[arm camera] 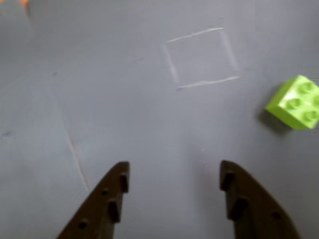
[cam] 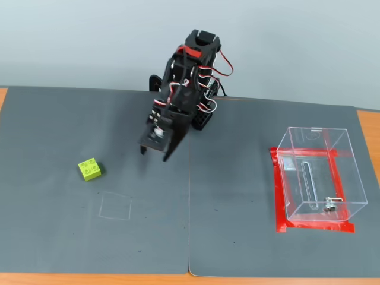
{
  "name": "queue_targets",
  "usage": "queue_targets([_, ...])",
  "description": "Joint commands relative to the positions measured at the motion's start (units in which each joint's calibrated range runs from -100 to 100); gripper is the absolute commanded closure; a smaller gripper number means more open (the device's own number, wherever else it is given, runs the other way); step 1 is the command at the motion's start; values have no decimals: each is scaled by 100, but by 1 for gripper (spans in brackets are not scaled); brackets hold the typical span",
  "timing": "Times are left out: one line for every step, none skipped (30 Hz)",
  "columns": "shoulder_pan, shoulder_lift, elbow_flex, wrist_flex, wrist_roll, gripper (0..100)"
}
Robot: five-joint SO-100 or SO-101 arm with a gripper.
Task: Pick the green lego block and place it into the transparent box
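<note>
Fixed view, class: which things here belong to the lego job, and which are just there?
Belongs to the job:
green lego block
transparent box
end effector, open

Just there:
chalk square outline
red tape under the box
grey mat

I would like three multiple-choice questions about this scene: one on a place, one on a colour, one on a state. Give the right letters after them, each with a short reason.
1. In the fixed view, where is the green lego block?
A. inside the transparent box
B. on the grey mat, left of the arm
C. between the gripper fingers

2. What colour is the tape under the transparent box?
A. blue
B. red
C. yellow

3. How is the gripper?
A. open and empty
B. shut on the block
C. shut on nothing

Answers:
1 B, the block lies on the mat, far from the box.
2 B, red tape frames the box.
3 A, the wrist view shows the fingers apart with only mat between.
</note>
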Motion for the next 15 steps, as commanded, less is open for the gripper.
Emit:
queue_targets([321,37,-303,-3,-17,78])
queue_targets([373,37,-330,-12,-17,78])
queue_targets([433,45,-358,-12,-17,78])
queue_targets([492,62,-358,-12,-22,78])
queue_targets([567,113,-367,-12,-22,78])
queue_targets([657,190,-385,-12,-22,78])
queue_targets([739,300,-448,14,-28,78])
queue_targets([828,435,-547,40,-28,78])
queue_targets([925,605,-665,40,-28,78])
queue_targets([1037,791,-810,40,-48,78])
queue_targets([1149,995,-964,40,-116,78])
queue_targets([1283,1207,-1135,14,-220,78])
queue_targets([1425,1419,-1298,-3,-340,78])
queue_targets([1582,1631,-1452,-12,-413,78])
queue_targets([1746,1834,-1588,-12,-465,78])
